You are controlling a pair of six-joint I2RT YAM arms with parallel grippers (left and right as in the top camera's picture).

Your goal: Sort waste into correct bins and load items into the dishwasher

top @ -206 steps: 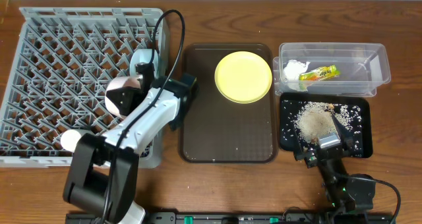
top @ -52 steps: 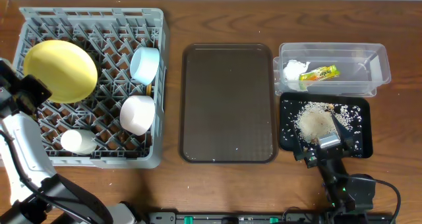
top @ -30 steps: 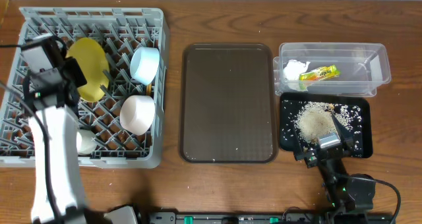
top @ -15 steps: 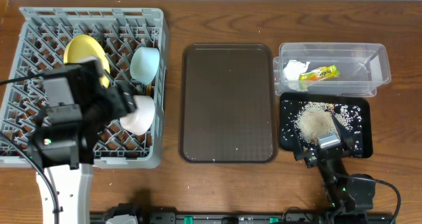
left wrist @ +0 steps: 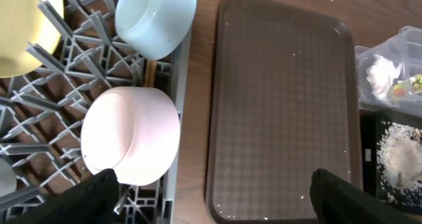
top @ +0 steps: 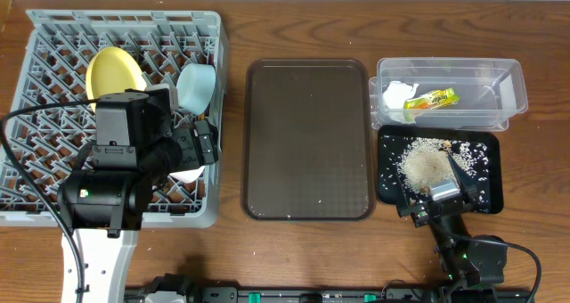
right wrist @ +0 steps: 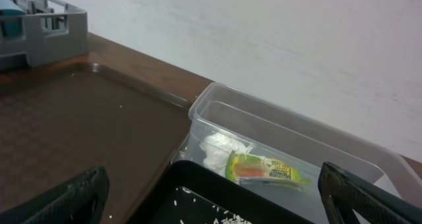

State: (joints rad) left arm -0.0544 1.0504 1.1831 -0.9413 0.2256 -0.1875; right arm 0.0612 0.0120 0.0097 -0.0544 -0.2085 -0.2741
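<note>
The grey dishwasher rack (top: 53,36) holds the yellow plate (top: 114,71) standing on edge, the light-blue bowl (top: 198,85) and the white bowl (left wrist: 132,141). A wooden chopstick end (left wrist: 150,72) shows between the two bowls. My left gripper (top: 201,146) hangs open and empty over the rack's near right corner, above the white bowl. My right gripper (top: 434,200) rests open at the near edge of the black tray (top: 387,183), which holds rice crumbs (top: 427,165). The clear tub (top: 499,80) holds the napkin (top: 394,94) and the wrapper (top: 430,99). The left arm hides the cup.
A dark-brown serving tray (top: 307,138) lies between the rack and the two bins, with only a few specks on it. The left arm covers the near half of the rack. The table's back edge meets a pale wall (right wrist: 264,39).
The left gripper has opened and let go of the yellow plate, which now stands in the rack. The left arm has swung right and nearer, over the white bowl. The right arm is still.
</note>
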